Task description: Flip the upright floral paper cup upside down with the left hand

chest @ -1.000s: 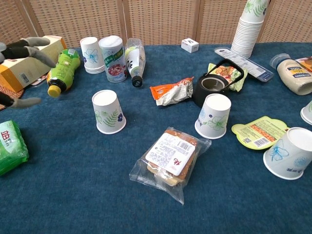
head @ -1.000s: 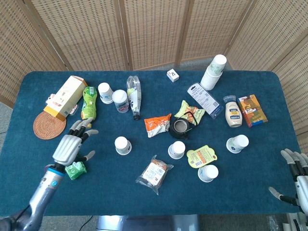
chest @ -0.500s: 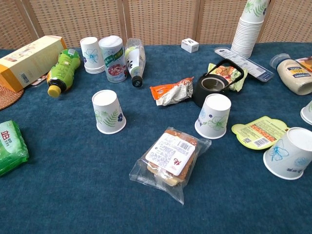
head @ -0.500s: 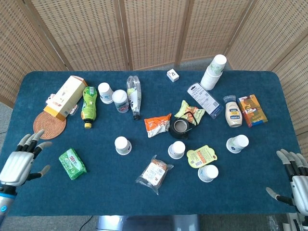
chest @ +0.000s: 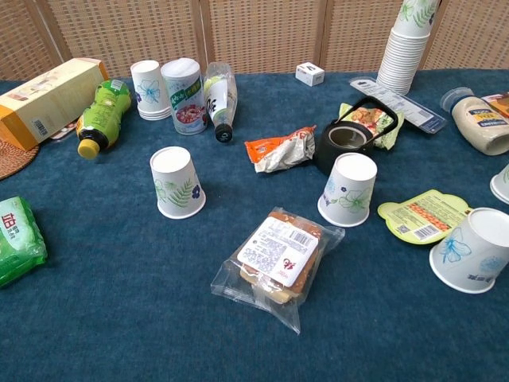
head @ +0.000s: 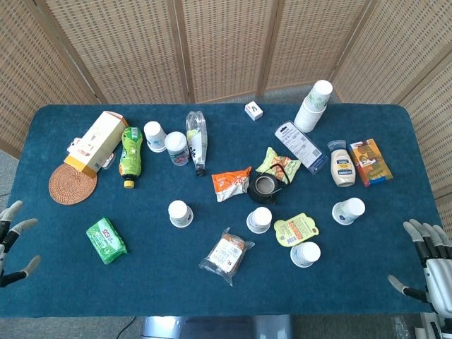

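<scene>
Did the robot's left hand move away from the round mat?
Yes. The left hand pulled back from beside the round mat to the table's near-left edge.

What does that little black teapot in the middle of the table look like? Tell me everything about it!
The black teapot is small, round and dark, like cast iron. It stands upright on the blue table with no lid, so its round opening shows. Its thin handle is folded back. A green snack packet lies right behind it, an orange packet beside it, and an upside-down paper cup just in front.
</scene>
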Controlling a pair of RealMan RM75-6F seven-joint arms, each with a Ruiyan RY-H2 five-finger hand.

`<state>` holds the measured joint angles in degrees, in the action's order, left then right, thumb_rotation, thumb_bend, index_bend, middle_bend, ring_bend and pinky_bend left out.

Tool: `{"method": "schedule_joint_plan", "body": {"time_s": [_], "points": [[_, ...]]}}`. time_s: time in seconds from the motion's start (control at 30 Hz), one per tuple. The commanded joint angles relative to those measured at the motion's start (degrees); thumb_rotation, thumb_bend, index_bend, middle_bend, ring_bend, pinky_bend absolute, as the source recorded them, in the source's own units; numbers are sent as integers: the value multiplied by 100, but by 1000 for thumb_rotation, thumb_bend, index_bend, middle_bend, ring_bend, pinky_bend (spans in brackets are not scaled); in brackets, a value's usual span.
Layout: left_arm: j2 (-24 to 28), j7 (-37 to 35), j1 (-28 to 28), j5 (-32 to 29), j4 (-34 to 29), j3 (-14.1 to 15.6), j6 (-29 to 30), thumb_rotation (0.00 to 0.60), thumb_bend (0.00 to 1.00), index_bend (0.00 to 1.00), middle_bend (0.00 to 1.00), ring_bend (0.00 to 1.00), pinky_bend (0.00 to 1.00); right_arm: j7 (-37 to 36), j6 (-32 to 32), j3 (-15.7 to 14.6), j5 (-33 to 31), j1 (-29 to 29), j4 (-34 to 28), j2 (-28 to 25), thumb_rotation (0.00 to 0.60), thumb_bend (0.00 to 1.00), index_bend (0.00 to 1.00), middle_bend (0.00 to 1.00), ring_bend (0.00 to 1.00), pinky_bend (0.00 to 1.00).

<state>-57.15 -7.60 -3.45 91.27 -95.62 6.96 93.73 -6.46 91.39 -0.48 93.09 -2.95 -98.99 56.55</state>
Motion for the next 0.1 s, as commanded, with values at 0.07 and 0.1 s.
{"method": "schedule_joint_plan", "body": {"time_s": [0.07, 0.1], "points": [[59, 49, 63, 94, -60, 3, 14, 600, 327, 215, 0, 0, 0, 59, -36, -12, 19, 18, 10, 26, 600, 21, 0, 0, 0, 0], [65, 62, 72, 110, -69, -3, 12, 600, 327, 215, 0, 0, 0, 78, -40, -18, 26, 18, 17, 35, 600, 21, 0, 0, 0, 0]]}}
